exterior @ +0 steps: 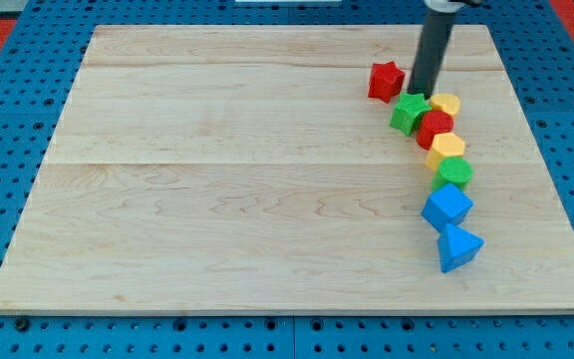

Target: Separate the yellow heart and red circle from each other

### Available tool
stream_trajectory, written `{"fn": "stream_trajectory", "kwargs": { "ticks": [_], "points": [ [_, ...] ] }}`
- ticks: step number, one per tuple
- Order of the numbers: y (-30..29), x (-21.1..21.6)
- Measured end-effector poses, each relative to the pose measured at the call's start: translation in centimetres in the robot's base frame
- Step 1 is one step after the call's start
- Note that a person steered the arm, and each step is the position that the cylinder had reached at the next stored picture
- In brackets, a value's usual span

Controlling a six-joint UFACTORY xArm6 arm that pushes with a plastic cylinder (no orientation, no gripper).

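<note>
Our tip (pixel 423 94) rests at the green star's (pixel 408 112) 12 o'clock edge, red star (pixel 386 81) at its 10 o'clock. No end effector fitted, only the rod. Red circle (pixel 434 128) touches the yellow heart (pixel 445 104) at its 1 o'clock, far right of the tabletop (pixel 217 179). Yellow hexagon (pixel 447 150) sits at the circle's 5 o'clock.

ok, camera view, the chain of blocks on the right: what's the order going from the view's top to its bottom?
Yellow block → green star → red circle → yellow hexagon → green block → blue cube → blue triangle. My tip sits at the chain's top end; the red star lies apart, to the left.
</note>
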State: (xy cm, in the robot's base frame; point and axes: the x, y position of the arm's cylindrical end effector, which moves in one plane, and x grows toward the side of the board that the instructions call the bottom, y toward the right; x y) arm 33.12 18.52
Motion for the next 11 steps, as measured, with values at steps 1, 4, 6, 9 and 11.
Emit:
{"fn": "stream_trajectory", "kwargs": {
  "ticks": [1,4,6,9,11],
  "points": [
    [4.9,-1.7],
    [-0.3,6.0],
    [-1.9,5.2],
    [-12.8,5.7],
    [-5.1,4.4]
  ]
}}
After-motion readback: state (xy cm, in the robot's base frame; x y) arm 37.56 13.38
